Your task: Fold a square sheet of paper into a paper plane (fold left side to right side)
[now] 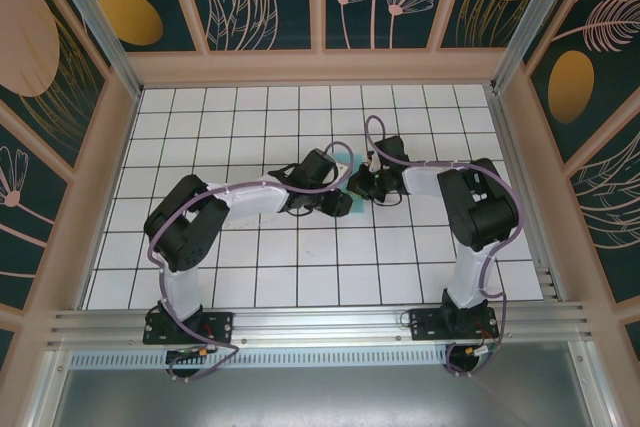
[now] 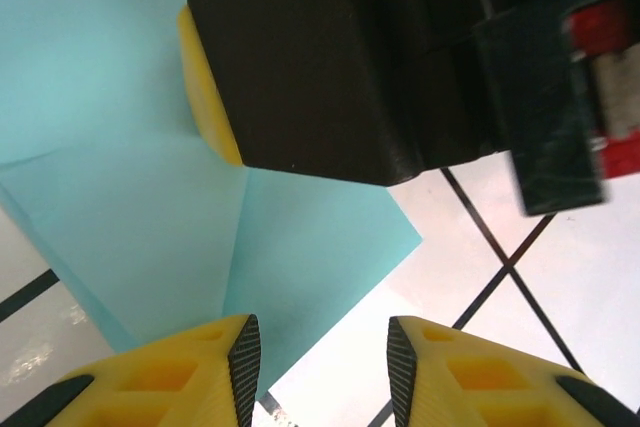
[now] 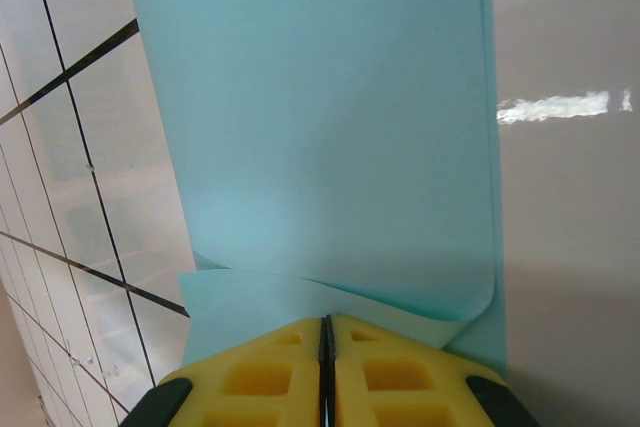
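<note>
**Item:** square sheet of paper [image 3: 330, 117], turquoise, partly folded. It lies on the gridded worktop [image 1: 300, 257] at mid-frame overhead, with one layer curling up low in the right wrist view.

**Right pincer** [image 3: 325, 367]: jaws closed together, tips apparently resting on the sheet by the curl.

**Left pincer** [image 2: 323, 367]: jaws moderately apart, nothing between them, at the sheet's lower edge.

**Handling note:** pin the sheet with the right tips. Run the left along the fold to flatten the curl without dragging the thin paper.
</note>
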You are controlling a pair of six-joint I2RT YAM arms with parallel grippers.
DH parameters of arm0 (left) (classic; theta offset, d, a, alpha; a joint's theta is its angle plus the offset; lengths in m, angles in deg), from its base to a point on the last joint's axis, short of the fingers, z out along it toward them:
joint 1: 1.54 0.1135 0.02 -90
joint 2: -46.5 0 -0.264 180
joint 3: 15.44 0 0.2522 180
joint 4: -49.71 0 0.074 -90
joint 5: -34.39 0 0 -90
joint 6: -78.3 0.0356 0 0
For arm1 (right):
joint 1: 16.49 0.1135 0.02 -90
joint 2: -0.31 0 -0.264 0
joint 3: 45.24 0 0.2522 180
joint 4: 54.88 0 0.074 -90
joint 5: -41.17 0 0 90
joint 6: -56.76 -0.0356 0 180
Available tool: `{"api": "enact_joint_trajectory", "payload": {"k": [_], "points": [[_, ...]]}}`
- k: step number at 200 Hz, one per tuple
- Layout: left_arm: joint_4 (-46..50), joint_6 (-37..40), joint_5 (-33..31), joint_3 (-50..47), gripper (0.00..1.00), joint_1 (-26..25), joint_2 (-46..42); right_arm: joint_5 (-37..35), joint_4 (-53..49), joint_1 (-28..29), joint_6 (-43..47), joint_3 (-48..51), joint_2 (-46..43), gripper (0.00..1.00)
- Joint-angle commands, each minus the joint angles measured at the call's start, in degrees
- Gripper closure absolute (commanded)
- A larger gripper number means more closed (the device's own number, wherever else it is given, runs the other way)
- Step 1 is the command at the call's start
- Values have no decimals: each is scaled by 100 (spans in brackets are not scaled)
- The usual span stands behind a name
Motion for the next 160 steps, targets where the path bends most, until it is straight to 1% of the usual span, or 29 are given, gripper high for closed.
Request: {"api": "enact_joint_trajectory", "payload": {"k": [1,91,115,160], "points": [[-119,-60,30,49,59,17,141,-284,-439,35,128,15,205,88],[-36,-69,-352,-190,60,21,228,-304,-485,35,156,12,196,88],[-59,-72,-288,-212,60,17,267,-313,-490,31,155,6,187,88],[-17,-70,-379,-260,62,17,359,-291,-512,36,181,-42,173,88]]}}
